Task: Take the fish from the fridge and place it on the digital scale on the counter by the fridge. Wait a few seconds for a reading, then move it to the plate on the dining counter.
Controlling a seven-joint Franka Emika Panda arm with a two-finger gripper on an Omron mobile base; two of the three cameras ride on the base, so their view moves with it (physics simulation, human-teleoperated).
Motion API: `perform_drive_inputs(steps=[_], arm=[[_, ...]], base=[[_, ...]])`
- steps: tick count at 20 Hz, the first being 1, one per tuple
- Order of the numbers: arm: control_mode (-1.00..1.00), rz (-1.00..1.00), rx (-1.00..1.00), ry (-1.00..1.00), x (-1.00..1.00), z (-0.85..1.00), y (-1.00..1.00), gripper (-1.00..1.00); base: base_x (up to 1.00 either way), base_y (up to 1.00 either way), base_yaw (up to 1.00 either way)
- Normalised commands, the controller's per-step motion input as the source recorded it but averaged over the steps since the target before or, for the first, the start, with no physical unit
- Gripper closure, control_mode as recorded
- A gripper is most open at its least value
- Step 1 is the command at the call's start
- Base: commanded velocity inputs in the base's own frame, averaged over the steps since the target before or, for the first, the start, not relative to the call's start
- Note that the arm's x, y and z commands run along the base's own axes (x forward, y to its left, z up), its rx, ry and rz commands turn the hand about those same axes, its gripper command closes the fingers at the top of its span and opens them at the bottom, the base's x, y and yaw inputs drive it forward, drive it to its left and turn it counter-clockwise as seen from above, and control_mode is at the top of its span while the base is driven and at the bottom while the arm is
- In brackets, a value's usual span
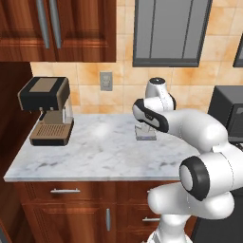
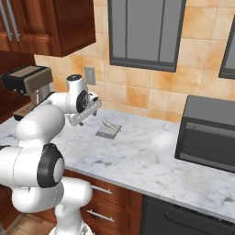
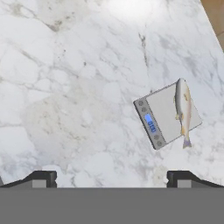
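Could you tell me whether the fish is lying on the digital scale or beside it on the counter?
On it. The fish lies along one edge of the digital scale, its tail overhanging slightly.

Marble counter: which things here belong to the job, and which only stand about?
Job: slender tan-and-silvery fish; flat light-grey digital scale under it; open claw.
Standing about: black-and-brown coffee machine; dark grey microwave; wall socket.

Counter: we see a white marble top (image 1: 95, 152) over wood drawers.
Coffee machine: black-and-brown (image 1: 46, 110), at the counter's left.
Digital scale: (image 1: 145, 132) near the backsplash, partly hidden behind the arm.
Outlet: (image 1: 106, 80) on the tiled wall.
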Motion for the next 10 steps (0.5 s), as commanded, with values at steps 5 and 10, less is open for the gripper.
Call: perform_drive_inputs(steps=[5,10], arm=[[-1.0,0.0,0.0,0.0,0.0,0.0,0.0,-1.0],[-1.0,0.0,0.0,0.0,0.0,0.0,0.0,-1.0]], base=[[0.0,0.0,0.0],[0.0,0.0,0.0]])
